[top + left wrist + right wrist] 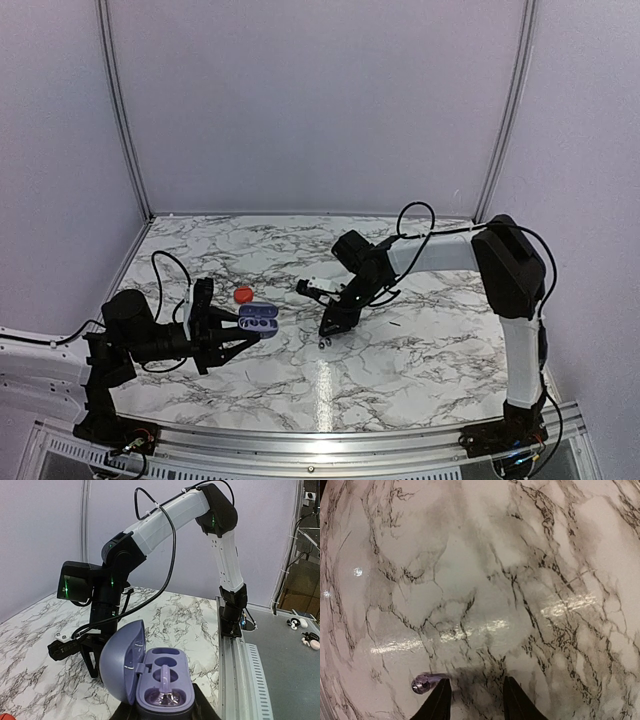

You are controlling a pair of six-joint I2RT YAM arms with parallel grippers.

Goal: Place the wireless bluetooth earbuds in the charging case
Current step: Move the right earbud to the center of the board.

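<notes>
Marble-patterned counter (420,350), walled on three sides by pale panels. Left claw (253,323): positioned at the near left of the counter, pressed onto the purple charging case (258,316), which is gripped by its base between the two dark fingers. Case: held open, the domed lid (120,660) swung up and to the left in the left wrist view, the moulded wells of the base turned upward. Seated earbud (162,698): a glossy silvery piece, apparently a bud, lodged in the near well of the case. Right claw (476,700): lowered toward the middle of the counter, to the right of the case and well apart from it, fingers spread with only bare marble seen between them. Loose earbud (422,684): a tiny glossy silvery-grey bud with a dark part, lying on the counter just outside the left finger in the right wrist view, beside the tip and not between the fingers; whether it is touched by that finger cannot be told. Small red object (243,294): round, resting on the counter just beyond the case on its far side; its kind cannot be determined.
</notes>
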